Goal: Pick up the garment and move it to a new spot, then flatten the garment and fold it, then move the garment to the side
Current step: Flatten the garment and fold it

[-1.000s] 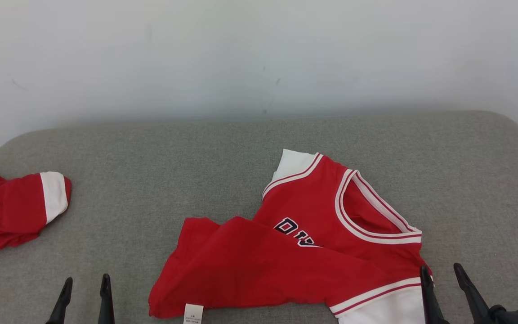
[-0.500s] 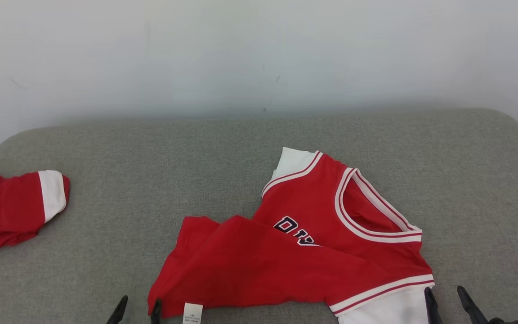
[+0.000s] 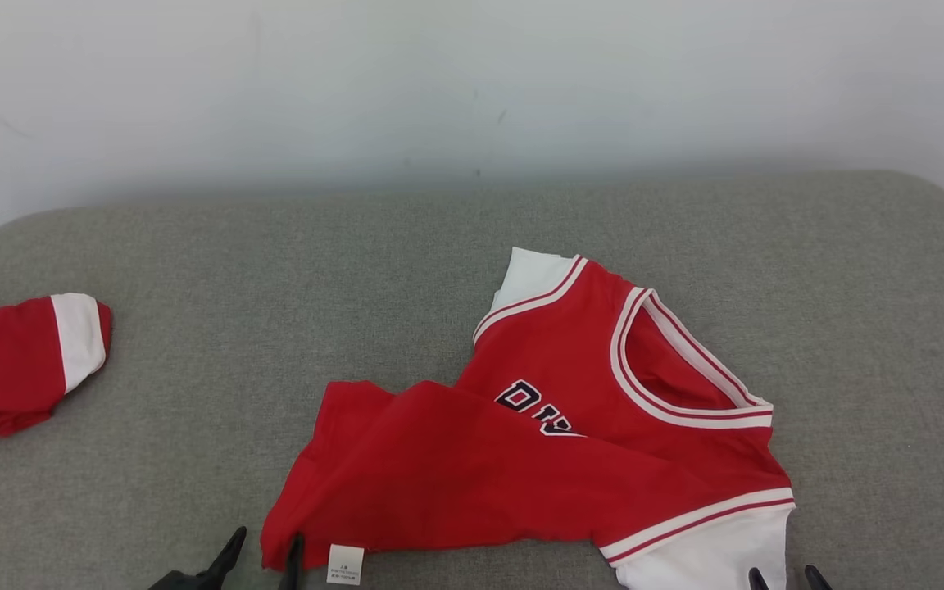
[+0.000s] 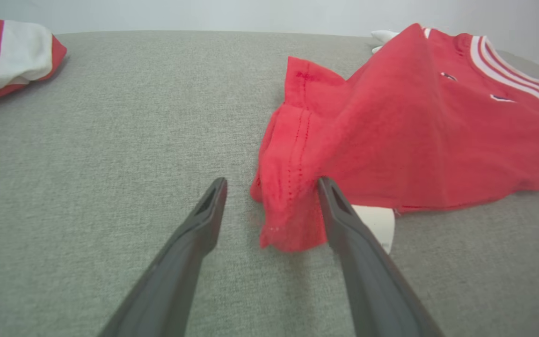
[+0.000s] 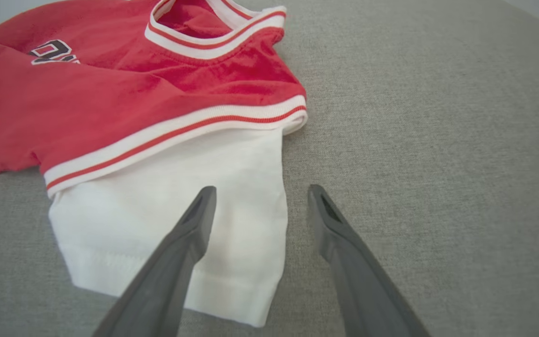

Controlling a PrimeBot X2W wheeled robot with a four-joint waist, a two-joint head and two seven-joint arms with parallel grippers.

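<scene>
Head view | R pincer cut off at btm edge, released | L pincer released, astride garment hem

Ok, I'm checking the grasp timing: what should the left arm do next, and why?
Probably shut the left gripper: its jaws stand open astride the red hem corner of the garment, which lies on the grey cushion. The right gripper is open over the white sleeve.

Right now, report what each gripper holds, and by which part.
Nothing is held. The left gripper is open around the red hem corner of the garment; the right gripper is open over the edge of its white sleeve.
</scene>
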